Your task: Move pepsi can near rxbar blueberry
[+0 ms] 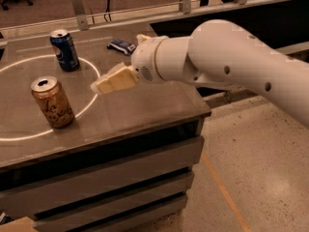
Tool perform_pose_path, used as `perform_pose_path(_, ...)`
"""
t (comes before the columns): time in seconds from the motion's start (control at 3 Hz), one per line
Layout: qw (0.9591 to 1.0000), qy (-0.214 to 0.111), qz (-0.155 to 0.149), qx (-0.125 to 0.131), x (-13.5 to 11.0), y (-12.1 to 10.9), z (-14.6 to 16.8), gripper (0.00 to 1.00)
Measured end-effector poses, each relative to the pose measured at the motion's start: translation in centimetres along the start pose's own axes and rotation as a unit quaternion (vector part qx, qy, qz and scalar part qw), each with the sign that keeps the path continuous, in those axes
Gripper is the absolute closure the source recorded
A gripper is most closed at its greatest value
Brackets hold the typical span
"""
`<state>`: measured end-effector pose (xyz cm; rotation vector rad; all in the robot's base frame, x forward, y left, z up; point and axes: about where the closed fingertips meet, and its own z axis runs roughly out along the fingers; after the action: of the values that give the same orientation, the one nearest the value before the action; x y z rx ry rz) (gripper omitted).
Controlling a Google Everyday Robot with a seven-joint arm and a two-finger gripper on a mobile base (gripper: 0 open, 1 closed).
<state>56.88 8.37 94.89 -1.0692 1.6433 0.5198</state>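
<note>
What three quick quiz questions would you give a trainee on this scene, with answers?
1. True or false: the pepsi can touches the rxbar.
2. Which stands nearest the counter's front edge? A pepsi can, B gold can, C rxbar.
3. Where is the pincer?
Key: 1 false, they lie apart. 2 B. 3 Above the counter, between gold can and rxbar, touching neither.
</note>
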Motion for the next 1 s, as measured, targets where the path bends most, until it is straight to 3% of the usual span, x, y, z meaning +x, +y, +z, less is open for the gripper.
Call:
perform_pose_path(0.67,0.9965,-0.079,-0.001,0.028,2.3,-0.4,4.3,0.00)
perform_pose_path(1.0,0.9965,-0.079,-0.001,0.028,2.3,-0.4,4.3,0.00)
